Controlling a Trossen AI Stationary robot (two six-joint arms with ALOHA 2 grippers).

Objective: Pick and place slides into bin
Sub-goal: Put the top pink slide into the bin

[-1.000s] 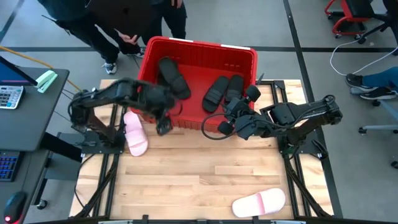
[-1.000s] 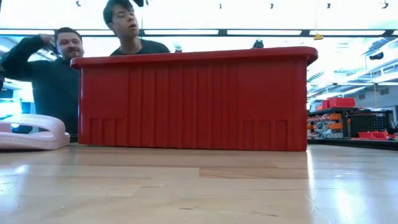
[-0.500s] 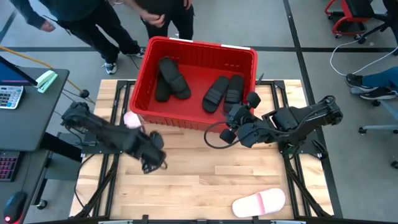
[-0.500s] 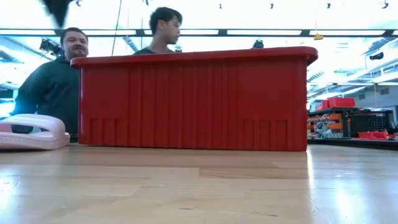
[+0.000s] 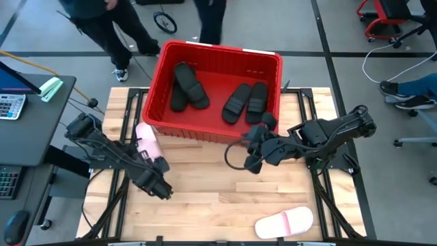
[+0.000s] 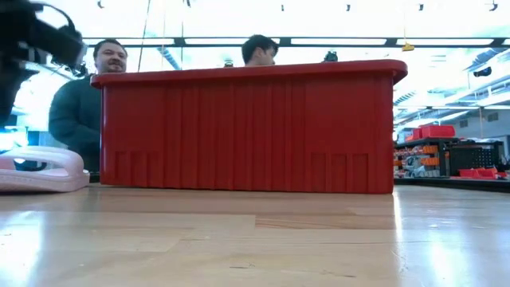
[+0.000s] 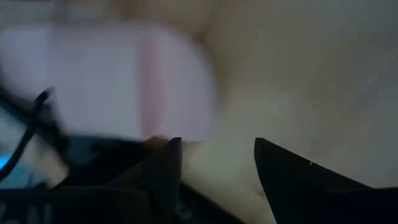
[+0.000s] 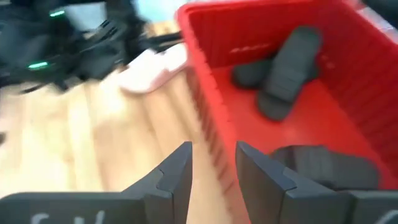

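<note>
The red bin (image 5: 151,102) stands at the table's far middle with several black slides (image 5: 235,102) lying on its floor; they also show in the right wrist view (image 8: 289,62). One pink slide (image 5: 146,139) lies sole down on the table by the bin's near left corner; it also shows in the left wrist view (image 7: 118,81). The other pink slide (image 5: 283,222) lies near the table's near right edge. My left gripper (image 5: 162,191) is open and empty, on the near side of the left pink slide. My right gripper (image 5: 251,166) is open and empty, in front of the bin's near wall.
People stand behind the bin beyond the table's far edge (image 6: 111,60). A desk with a keyboard and calculator (image 5: 13,102) stands left of the table. Bare wood (image 5: 225,198) lies between the grippers and the near edge.
My left gripper has swung from the bin's near wall toward the table's near edge, past the left pink slide. My right gripper has drawn back a little from the bin toward the near edge. One of the people behind the bin has moved back and to the right.
</note>
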